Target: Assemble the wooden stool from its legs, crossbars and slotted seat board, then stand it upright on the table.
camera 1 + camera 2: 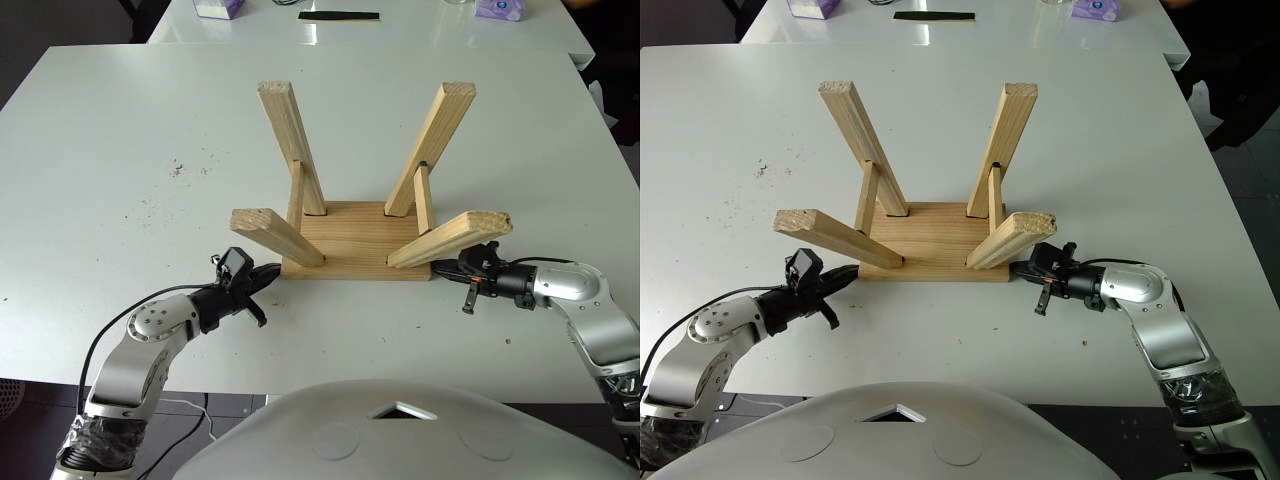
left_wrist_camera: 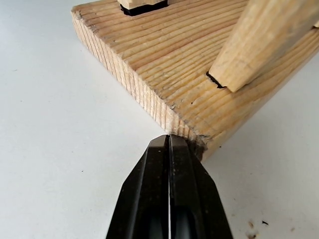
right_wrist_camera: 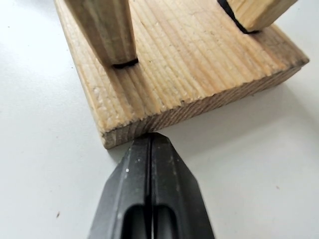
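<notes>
The wooden stool lies upside down in the middle of the white table, its slotted seat board (image 1: 350, 245) flat on the surface and several legs (image 1: 290, 130) splaying upward, with crossbars (image 1: 424, 198) between them. My left gripper (image 1: 272, 270) is shut, its tip touching the board's near left corner (image 2: 192, 137). My right gripper (image 1: 440, 267) is shut too, with its tip against the near right corner (image 3: 107, 139). Neither holds anything.
Wood crumbs (image 1: 176, 168) are scattered on the table's left part. A second table behind carries a black strip (image 1: 338, 16) and purple packs (image 1: 218, 8). The table's front edge (image 1: 40, 378) runs close under both arms.
</notes>
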